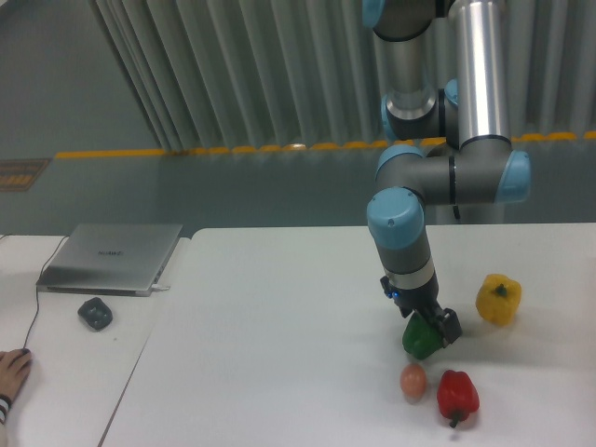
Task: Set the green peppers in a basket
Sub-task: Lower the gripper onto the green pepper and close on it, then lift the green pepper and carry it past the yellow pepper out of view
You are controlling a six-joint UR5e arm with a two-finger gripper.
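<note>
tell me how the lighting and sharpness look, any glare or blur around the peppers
Fixed camera view: light is soft and even, with faint shadows on the white table. The image is slightly soft overall. The green pepper looks dark and partly hidden by the end effector; the yellow pepper and red pepper show mild sheen only.

tabletop [279, 307] white | on it: green pepper [420, 339], yellow pepper [498, 299], red pepper [457, 395], egg [413, 380] | side tabletop [65, 372]: laptop [112, 258], mouse [95, 313]

A single fixed camera looks from in front of the white desk [279, 307], raised and tilted slightly down, at middling distance. It faces the grey-and-blue robot arm [438, 177] and a grey ribbed curtain wall [233, 74] behind, with the floor's yellow line [186, 151] crossing mid-frame.
</note>
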